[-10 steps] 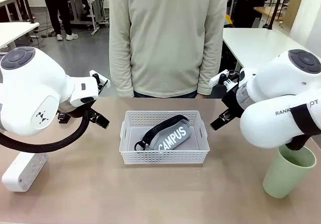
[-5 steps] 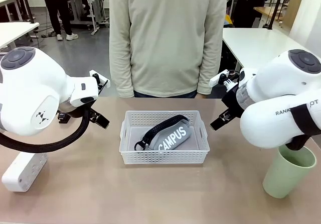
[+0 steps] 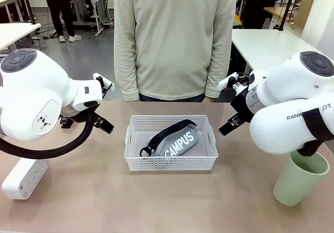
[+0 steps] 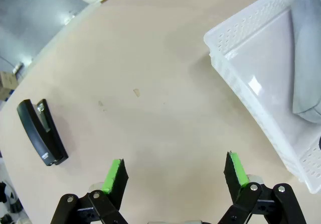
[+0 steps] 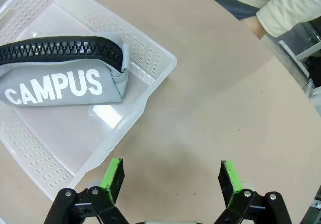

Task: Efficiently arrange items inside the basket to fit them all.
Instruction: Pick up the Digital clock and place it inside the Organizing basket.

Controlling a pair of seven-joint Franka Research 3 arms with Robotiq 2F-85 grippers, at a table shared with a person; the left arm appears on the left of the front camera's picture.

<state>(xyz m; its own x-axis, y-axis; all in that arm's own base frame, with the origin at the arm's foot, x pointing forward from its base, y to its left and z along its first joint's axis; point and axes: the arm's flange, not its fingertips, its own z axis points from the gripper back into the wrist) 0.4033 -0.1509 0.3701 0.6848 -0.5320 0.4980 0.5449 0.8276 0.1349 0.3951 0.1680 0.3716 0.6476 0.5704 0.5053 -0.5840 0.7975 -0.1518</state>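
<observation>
The white lattice basket (image 3: pixel 135 160) sits mid-table with the grey "CAMPUS" pouch (image 3: pixel 175 141) lying diagonally inside; both also show in the right wrist view, basket (image 5: pixel 150 76) and pouch (image 5: pixel 60 83). A white rounded block (image 3: pixel 23 177) lies at the front left. A pale green cup (image 3: pixel 300 178) stands at the front right. A black stapler (image 4: pixel 41 131) lies on bare table in the left wrist view. My left gripper (image 4: pixel 175 174) hangs open over the table beside the basket's corner (image 4: pixel 225 68). My right gripper (image 5: pixel 170 176) is open over bare table next to the basket.
A person in a cream sweater (image 3: pixel 175 34) stands at the far edge, a sleeve and hand (image 5: pixel 286 13) near the table. Both white arms (image 3: pixel 36 102) (image 3: pixel 292 113) flank the basket. Bare tabletop lies in front of the basket.
</observation>
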